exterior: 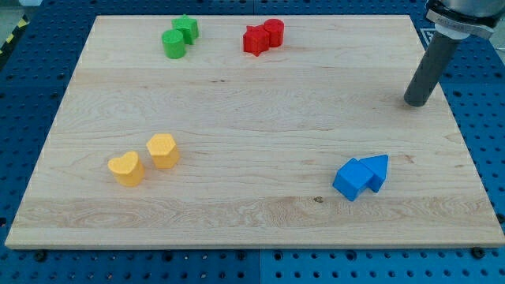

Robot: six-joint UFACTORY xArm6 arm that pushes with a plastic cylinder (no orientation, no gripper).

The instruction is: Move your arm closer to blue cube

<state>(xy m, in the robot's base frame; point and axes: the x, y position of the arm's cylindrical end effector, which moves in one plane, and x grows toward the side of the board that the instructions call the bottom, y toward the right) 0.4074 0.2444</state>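
Observation:
The blue cube (pixel 352 179) lies near the view's lower right on the wooden board (pixel 252 126). A blue triangular block (pixel 377 170) touches its right side. My tip (pixel 416 102) rests on the board near the right edge, well above and to the right of the blue cube, with a wide gap between them.
Two green blocks (pixel 180 37) sit at the view's top left of centre. Two red blocks (pixel 263 36) sit at the top centre. A yellow heart block (pixel 126 168) and a yellow hexagonal block (pixel 162 151) sit at the lower left. Blue pegboard surrounds the board.

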